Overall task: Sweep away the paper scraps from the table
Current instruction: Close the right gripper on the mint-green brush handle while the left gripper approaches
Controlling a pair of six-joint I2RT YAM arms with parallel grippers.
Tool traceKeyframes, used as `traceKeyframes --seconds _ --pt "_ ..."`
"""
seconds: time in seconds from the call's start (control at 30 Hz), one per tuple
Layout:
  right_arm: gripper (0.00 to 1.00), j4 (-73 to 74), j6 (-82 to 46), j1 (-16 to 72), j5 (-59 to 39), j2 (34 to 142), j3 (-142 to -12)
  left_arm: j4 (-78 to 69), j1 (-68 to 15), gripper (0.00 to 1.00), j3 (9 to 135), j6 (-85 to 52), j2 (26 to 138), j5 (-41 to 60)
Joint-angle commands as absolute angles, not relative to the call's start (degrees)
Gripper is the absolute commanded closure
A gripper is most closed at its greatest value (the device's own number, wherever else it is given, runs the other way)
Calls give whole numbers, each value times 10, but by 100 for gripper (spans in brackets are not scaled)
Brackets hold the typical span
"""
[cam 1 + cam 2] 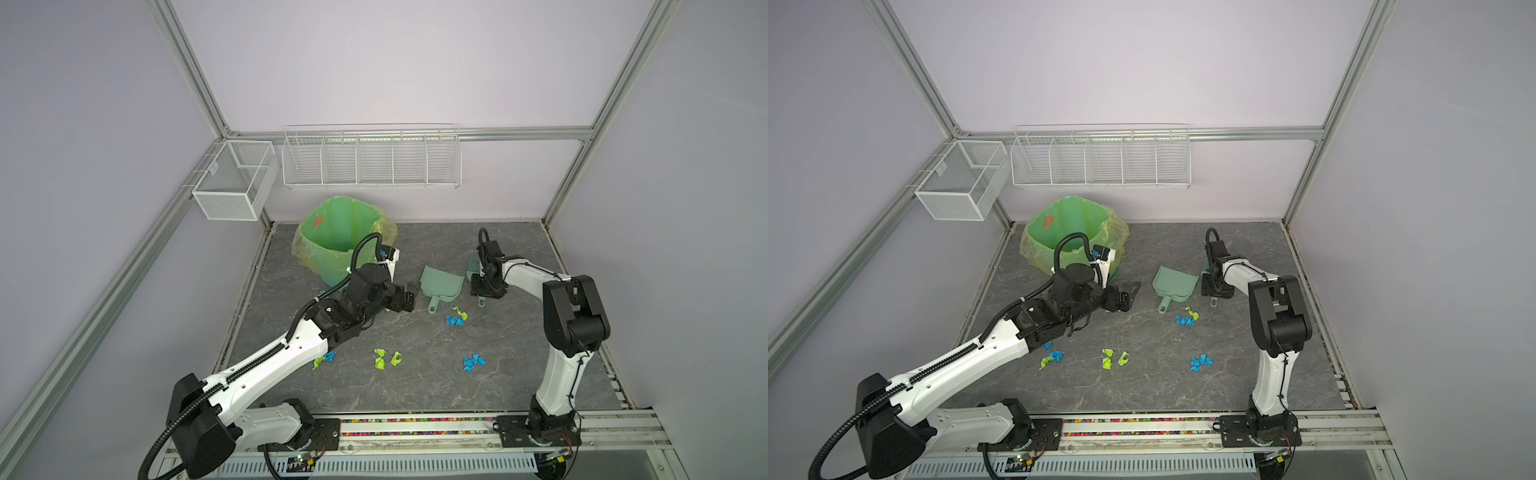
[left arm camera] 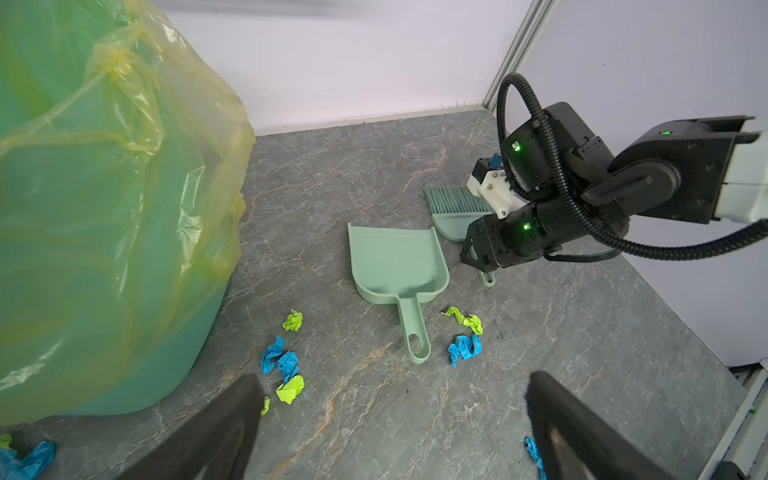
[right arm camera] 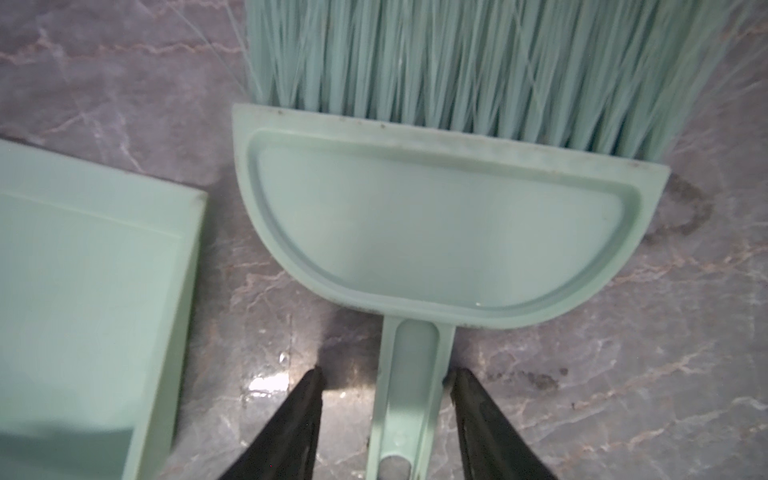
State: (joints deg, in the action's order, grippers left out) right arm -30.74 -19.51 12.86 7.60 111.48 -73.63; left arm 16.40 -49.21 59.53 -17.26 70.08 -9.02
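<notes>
Blue and lime-green paper scraps [image 1: 455, 318] [image 1: 1187, 316] lie in several small clusters on the dark marbled table [image 1: 415, 386], with more scraps [image 2: 286, 365] close to the bin. A pale green dustpan [image 1: 442, 284] [image 2: 397, 262] lies flat beside a matching brush [image 2: 453, 203] [image 3: 436, 241]. My right gripper [image 3: 388, 370] [image 1: 482, 297] points down over the brush handle, open. The handle sits between its fingers, one finger touching it and a gap left on the other side. My left gripper [image 2: 395, 380] [image 1: 409, 297] hovers wide open and empty, left of the dustpan.
A green bin [image 1: 340, 232] [image 2: 104, 208] lined with a yellowish bag stands at the back left, close behind my left arm. Two white wire baskets [image 1: 372, 160] hang on the walls, one at the back and one on the left. Aluminium framing edges the table.
</notes>
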Motion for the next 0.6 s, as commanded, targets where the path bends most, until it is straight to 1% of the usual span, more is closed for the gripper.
traceKeyframes --seconds 0.0,0.03,0.1,0.47,0.57 --pt "49 -318 -208 121 81 1136 -748 191 -495 1 625 -159 707 -96" --pt "50 -318 -210 121 81 1137 -748 192 -494 1 626 -156 707 -98" --pt "55 -314 -214 121 79 1139 -746 191 -495 1 626 -153 708 -96" --pt "84 -289 -213 99 52 1132 -723 186 -495 1 639 -174 743 -69" --pt "88 -280 -213 94 49 1109 -710 191 -494 1 649 -180 758 -67"
